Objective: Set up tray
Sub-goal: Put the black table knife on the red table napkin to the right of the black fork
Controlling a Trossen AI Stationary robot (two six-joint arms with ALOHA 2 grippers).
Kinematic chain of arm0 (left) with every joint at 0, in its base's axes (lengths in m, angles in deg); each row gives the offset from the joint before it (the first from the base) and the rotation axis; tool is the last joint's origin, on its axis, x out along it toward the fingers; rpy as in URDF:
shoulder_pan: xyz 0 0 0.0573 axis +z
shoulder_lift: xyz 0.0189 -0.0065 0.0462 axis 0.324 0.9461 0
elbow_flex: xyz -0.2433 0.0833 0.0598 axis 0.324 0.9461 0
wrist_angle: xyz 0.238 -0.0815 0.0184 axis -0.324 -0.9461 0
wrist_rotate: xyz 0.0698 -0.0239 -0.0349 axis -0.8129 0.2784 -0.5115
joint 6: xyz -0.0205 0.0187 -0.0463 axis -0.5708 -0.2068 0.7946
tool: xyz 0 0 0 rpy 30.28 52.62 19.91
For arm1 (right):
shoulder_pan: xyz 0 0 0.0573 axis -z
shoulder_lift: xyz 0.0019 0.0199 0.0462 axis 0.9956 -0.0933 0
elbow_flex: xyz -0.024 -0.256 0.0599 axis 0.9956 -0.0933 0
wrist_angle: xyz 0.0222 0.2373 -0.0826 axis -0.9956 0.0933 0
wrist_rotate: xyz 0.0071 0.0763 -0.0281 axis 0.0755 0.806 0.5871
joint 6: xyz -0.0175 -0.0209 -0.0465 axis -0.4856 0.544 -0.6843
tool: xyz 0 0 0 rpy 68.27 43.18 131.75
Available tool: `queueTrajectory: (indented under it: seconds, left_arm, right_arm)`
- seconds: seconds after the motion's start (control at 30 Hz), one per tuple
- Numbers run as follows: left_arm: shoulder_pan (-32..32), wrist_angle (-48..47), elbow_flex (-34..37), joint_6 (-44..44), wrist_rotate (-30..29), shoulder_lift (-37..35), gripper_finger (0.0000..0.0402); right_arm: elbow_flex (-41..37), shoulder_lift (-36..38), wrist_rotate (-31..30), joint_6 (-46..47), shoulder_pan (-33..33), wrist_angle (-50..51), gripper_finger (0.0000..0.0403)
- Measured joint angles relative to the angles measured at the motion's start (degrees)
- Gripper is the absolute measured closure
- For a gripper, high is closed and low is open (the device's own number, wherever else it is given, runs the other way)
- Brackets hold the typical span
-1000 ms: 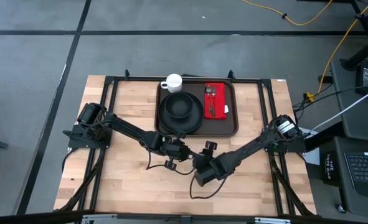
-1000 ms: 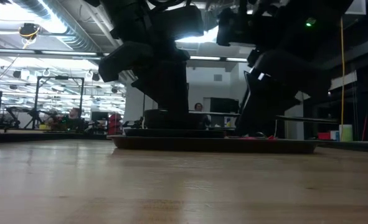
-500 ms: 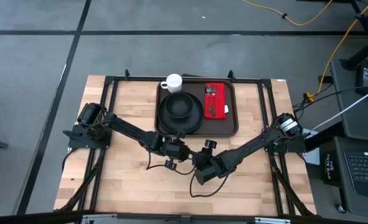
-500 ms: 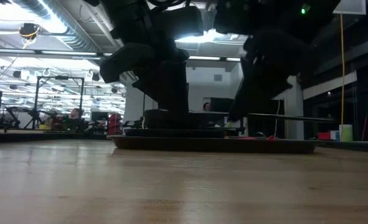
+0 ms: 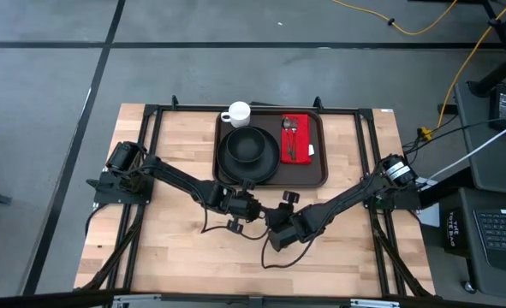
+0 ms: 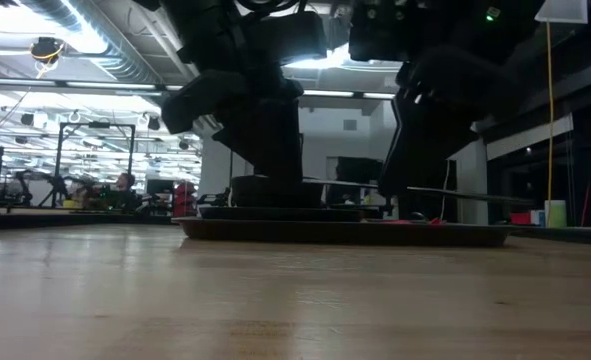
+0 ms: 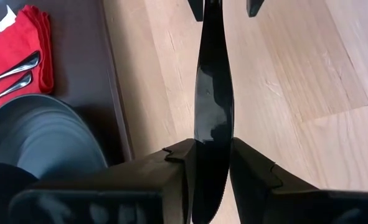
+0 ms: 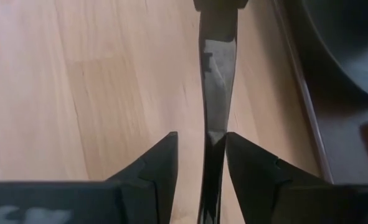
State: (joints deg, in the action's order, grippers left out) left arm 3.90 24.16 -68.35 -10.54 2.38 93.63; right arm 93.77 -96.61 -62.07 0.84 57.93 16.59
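1. I find no word, number, brand or sign that I can read in any of my views.
2. From above, the tray [image 5: 271, 150], the red napkin [image 5: 297, 139] and the white cup [image 5: 237, 113] carry no lettering that I can make out.
3. The keyboard [image 5: 501, 229] at the side probably has marked keys, but they are too small for me to read.
4. In the low view, the room behind my table shows lights and screens, none with legible writing.
5. My two wrist views show no readable label.
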Motion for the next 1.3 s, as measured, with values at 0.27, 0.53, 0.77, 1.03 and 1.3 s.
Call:
queueTrajectory:
  seconds: [0.27, 0.53, 0.77, 1.03, 1.3]
  left_arm:
    - [0.00, 0.01, 0.00, 0.02, -0.01, 0.00, 0.0334]
    - [0.00, 0.01, 0.00, 0.00, 0.36, 0.00, 0.0334]
    - [0.00, 0.01, 0.00, -0.51, 0.58, 0.00, 0.0334]
    - [0.00, 0.01, 0.00, -0.92, 1.88, 0.00, 0.0334]
    - [0.00, 0.02, 0.00, -0.92, 1.86, 0.00, 0.0334]
  right_arm:
    - [0.00, -0.07, -0.91, -1.09, 0.07, 1.40, 0.0264]
    - [0.00, -0.09, -1.05, -1.48, 0.07, 1.37, 0.0264]
    - [0.00, -0.09, -1.05, -1.70, 0.07, 1.39, 0.0264]
    - [0.00, -0.09, -1.05, -1.75, 0.07, 1.92, 0.0264]
    - [0.00, -0.09, -1.05, -1.73, 0.07, 2.33, 0.0264]
